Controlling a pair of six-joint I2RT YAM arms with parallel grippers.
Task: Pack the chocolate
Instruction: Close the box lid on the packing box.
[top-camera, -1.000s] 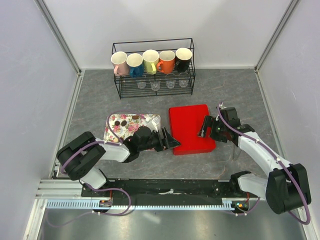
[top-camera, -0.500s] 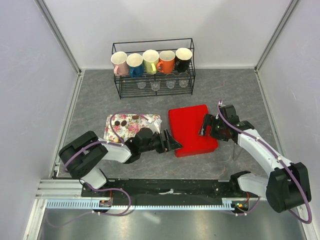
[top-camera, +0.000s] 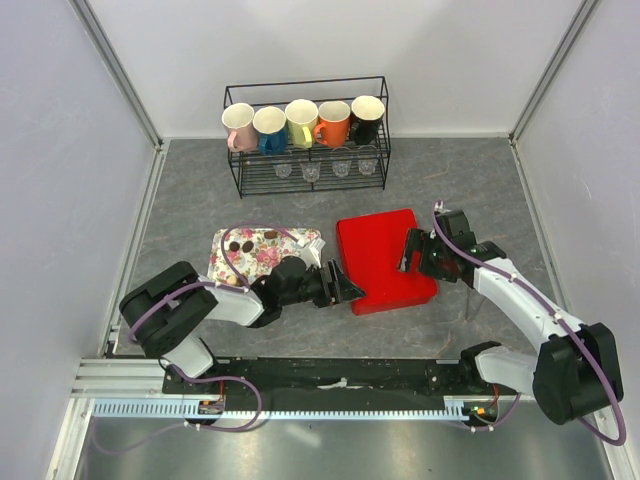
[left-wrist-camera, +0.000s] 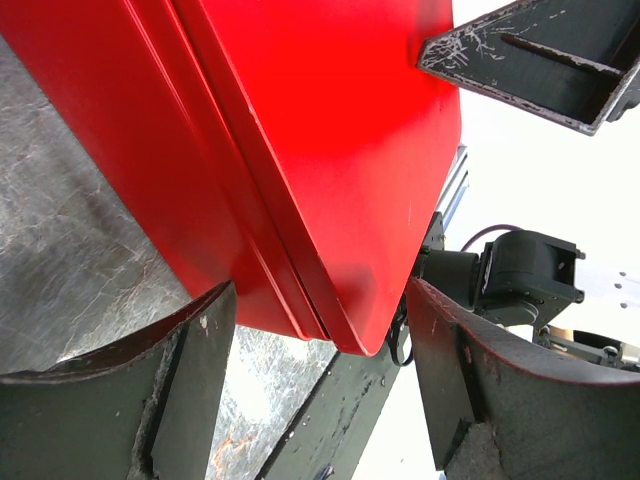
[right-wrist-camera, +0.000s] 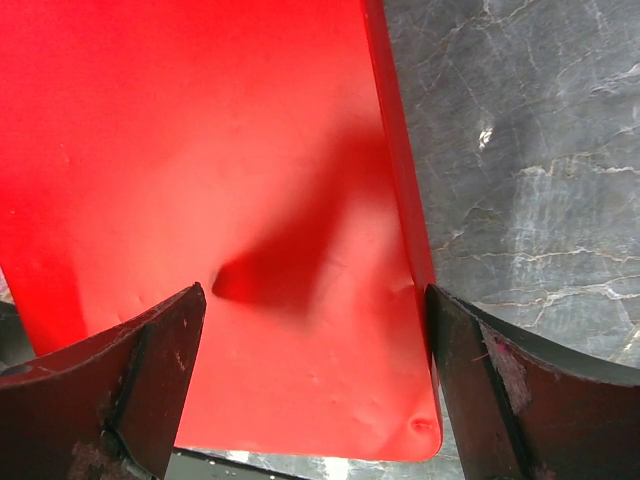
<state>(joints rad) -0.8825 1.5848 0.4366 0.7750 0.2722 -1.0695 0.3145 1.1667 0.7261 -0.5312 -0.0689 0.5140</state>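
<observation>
**Both grippers open at the red box, chocolate on the tray behind**

Your left gripper (top-camera: 336, 283) stands released at the near left corner of the red box (top-camera: 385, 258). In its wrist view the box's rounded corner sits between the two spread fingers (left-wrist-camera: 190, 380), and you cannot tell whether either pad touches it. Your right gripper (top-camera: 410, 250) is just as slack, jaws wide, hovering over the box's right side. From that wrist the lid's right edge runs up between the fingers, close to the right-hand one, with the grey marbled table (right-wrist-camera: 530, 150) beyond it.

The chocolate (top-camera: 240, 245), a few dark pieces, lies on the floral tray (top-camera: 270, 252) behind and to the left of your left gripper, back past its wrist. The pieces sit at the tray end farthest from the box. The tray itself lies near the box's left edge.

Far ahead of both grippers, a black wire rack (top-camera: 258, 178) stands at the back wall. It carries a row of five mugs (top-camera: 303, 122): pink, blue, yellow, orange and black. Small clear glasses (top-camera: 311, 171) stand on the shelf beneath them.
</observation>
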